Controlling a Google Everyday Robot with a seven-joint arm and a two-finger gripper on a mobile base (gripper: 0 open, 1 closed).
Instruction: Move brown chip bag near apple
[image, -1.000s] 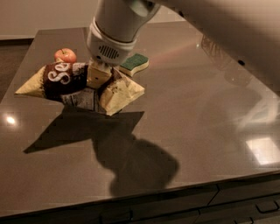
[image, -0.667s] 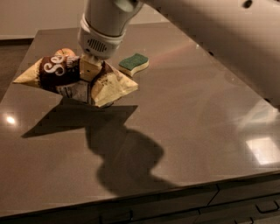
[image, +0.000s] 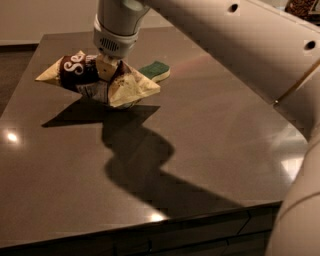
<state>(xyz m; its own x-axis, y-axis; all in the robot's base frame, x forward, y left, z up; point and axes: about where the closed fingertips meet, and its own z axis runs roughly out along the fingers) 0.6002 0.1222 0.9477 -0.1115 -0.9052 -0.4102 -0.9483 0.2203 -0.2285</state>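
Note:
The brown chip bag (image: 75, 71), dark brown with white script and cream-yellow edges, is crumpled at the far left of the dark table (image: 200, 150). My gripper (image: 106, 68) comes down from above and is shut on the bag's middle. The bag sits low over the table with its shadow right under it; I cannot tell whether it touches. The apple is hidden from view.
A green-and-yellow sponge (image: 155, 70) lies just right of the bag, behind it. My arm (image: 225, 45) spans the upper right of the view. The table's front edge (image: 150, 225) runs along the bottom, the left edge is close to the bag.
The gripper and the bag have moved toward the table's far left. The apple, seen behind the bag a second ago, no longer shows.

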